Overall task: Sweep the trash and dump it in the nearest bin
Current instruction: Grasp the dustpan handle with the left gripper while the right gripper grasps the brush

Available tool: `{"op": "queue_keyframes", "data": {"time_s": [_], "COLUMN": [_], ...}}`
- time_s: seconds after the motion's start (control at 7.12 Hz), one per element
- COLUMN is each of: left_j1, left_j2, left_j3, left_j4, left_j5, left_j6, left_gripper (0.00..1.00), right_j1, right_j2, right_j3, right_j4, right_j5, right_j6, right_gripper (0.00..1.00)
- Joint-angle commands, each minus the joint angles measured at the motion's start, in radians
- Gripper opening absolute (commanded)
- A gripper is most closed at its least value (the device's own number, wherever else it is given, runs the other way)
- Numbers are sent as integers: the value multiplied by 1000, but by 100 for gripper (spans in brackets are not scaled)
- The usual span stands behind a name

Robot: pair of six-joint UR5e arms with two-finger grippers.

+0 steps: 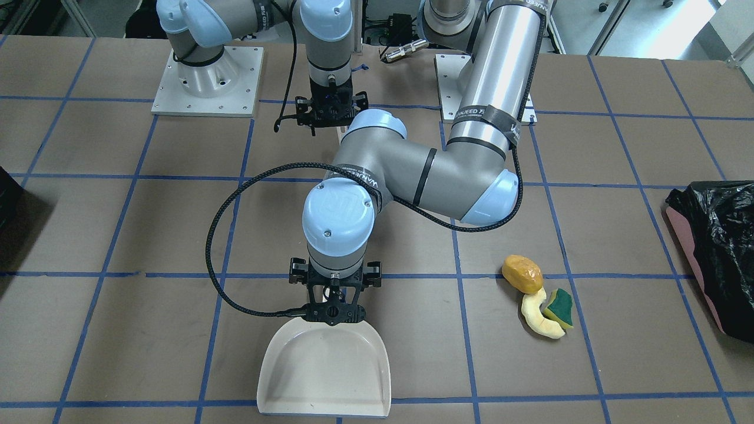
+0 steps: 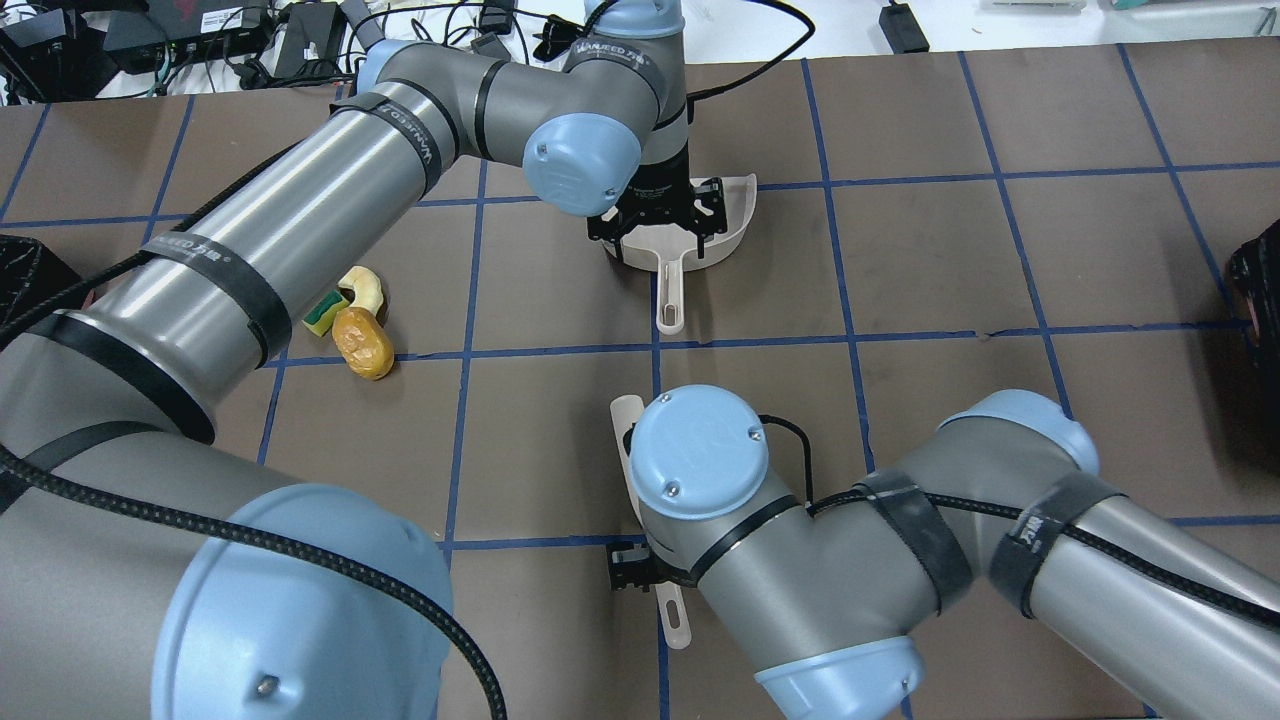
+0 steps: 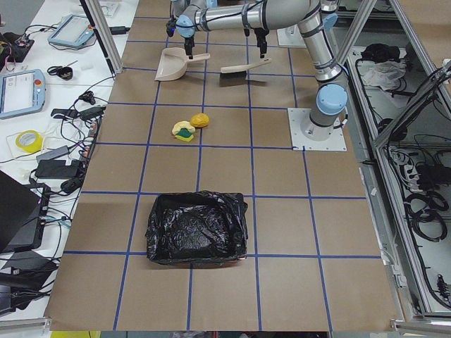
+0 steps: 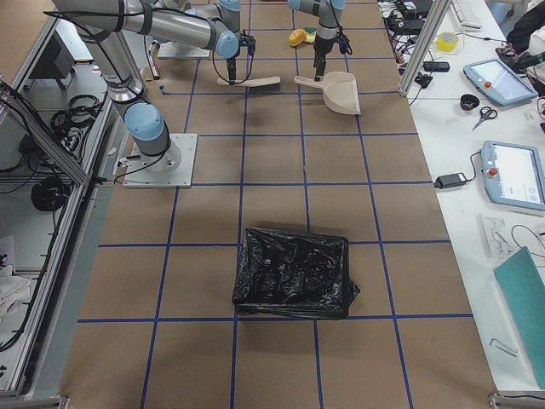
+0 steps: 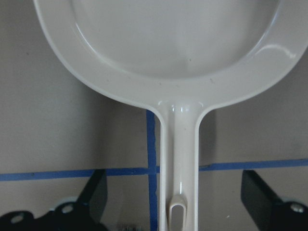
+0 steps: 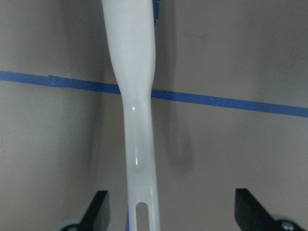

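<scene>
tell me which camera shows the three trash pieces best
Exterior front-facing: the orange lump, pale crescent and green-and-yellow sponge wedge lie large and unblocked. Overhead shows them smaller, close beside the left arm; both side views show them tiny; the wrist cameras miss them.

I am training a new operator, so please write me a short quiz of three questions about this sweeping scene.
1. True or false: the left gripper is shut on the handle of the dustpan.
2. How many pieces of trash lie on the table?
3. Which tool lies under the right gripper? A. white brush B. dustpan C. mop
Key: 1 false, its jaws stand open on either side of the handle. 2 three. 3 A.
</scene>
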Motion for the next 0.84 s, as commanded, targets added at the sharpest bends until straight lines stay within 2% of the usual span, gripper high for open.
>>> {"op": "queue_keyframes", "data": {"time_s": [0.0,0.14,0.42,0.56,0.7], "left_j1": [-13,-13,-16,-16,-16], "left_j2": [-10,-7,1,2,5], "left_j3": [-31,-48,-68,-68,-68], "left_j4": [0,0,-1,-1,-3], "left_j5": [-27,-28,-28,-28,-28], "left_j6": [6,5,6,6,5], "left_gripper": [100,99,74,71,50], "right_j1": [52,52,55,55,55], "right_j2": [100,103,105,107,105], "right_j3": [-49,-50,-36,-21,-4], "right_j4": [-72,-72,-71,-71,-72], "right_j5": [-15,-21,-44,-61,-70], "right_j6": [-14,-23,-28,-27,-21], "right_gripper": [87,86,83,77,71]}}
